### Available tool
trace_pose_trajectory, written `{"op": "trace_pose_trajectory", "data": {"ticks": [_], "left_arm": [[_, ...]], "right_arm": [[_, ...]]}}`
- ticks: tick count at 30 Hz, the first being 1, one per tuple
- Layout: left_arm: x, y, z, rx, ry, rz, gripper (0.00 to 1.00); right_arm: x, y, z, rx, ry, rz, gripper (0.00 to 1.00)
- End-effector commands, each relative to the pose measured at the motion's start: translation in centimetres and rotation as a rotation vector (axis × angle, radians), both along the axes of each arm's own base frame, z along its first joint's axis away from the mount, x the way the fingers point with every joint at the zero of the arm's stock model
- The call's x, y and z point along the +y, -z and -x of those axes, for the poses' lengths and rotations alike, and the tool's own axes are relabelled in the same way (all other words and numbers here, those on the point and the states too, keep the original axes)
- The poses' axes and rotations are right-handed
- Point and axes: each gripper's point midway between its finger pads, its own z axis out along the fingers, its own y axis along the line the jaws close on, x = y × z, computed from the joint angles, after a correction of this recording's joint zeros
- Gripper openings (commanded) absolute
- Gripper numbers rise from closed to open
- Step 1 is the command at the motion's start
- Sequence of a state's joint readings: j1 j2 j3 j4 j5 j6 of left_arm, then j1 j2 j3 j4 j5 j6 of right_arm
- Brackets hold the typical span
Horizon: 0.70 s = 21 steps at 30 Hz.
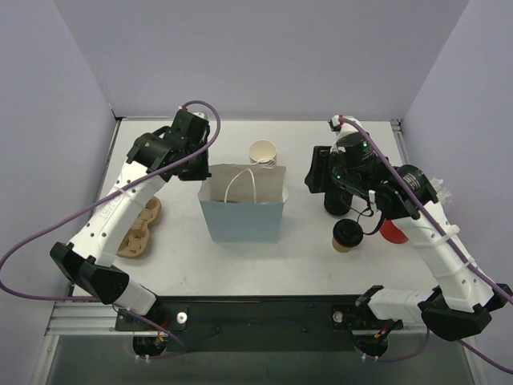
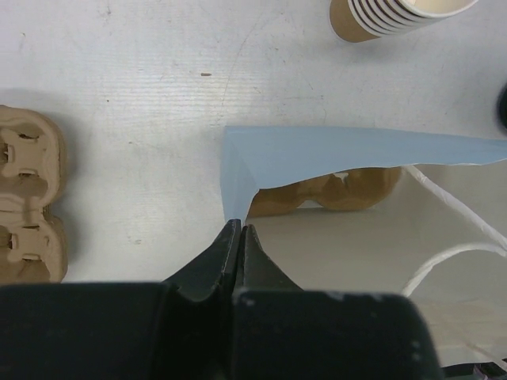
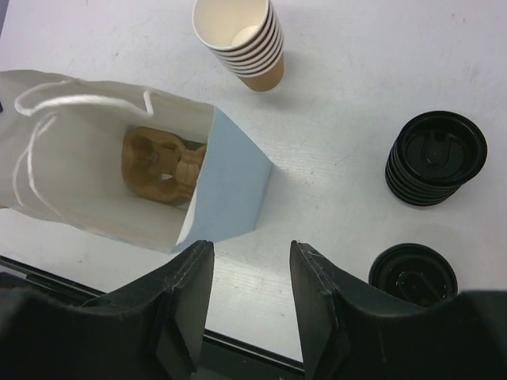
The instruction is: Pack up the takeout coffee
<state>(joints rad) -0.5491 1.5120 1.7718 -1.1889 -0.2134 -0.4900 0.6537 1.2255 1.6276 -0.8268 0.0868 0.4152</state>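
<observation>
White table (image 3: 356,119): lidded coffee cup (image 3: 412,275) just beside parted R jaws.

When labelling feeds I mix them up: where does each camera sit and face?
Top external: above and behind the arms, looking down on the white table; both arms show.
Left wrist: on the left arm, looking down past the left gripper, shut on the light-blue paper bag.
Right wrist: on the right arm, looking down through the open right gripper at stacked black plastic lids.
Shared: both wrist views show the bag's inside and stacked tan paper cups.
</observation>
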Motion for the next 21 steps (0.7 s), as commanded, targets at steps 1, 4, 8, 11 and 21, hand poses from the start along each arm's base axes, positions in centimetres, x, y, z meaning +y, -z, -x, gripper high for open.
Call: {"op": "trace_pose_trajectory", "data": {"ticks": [1, 4, 8, 11, 21], "left_arm": [[0.5, -2.5, -0.6, -0.072, -0.019, 0.02, 0.07], [0.4, -2.4, -0.4, -0.068, -0.006, 0.02, 0.39], [0.3, -2.5, -0.1, -0.08, 0.009, 0.04, 0.51], [0.4, -2.5, 0.0, -0.092, 0.005, 0.051, 0.56], [2.2, -6.2, 0.9, -0.203, 0.049, 0.015, 0.97]], "right_arm": [[-1.9, 0.5, 0.7, -0.005, 0.055, 0.023, 0.45], [-3.4, 1.3, 1.3, 0.014, 0.099, 0.049, 0.49], [-4.8, 3.1, 2.1, 0.045, 0.136, 0.101, 0.56], [-6.9, 5.1, 2.3, 0.086, 0.184, 0.157, 0.68], [-12.7, 12.1, 3.8, 0.334, 0.349, 0.239, 0.91]]}}
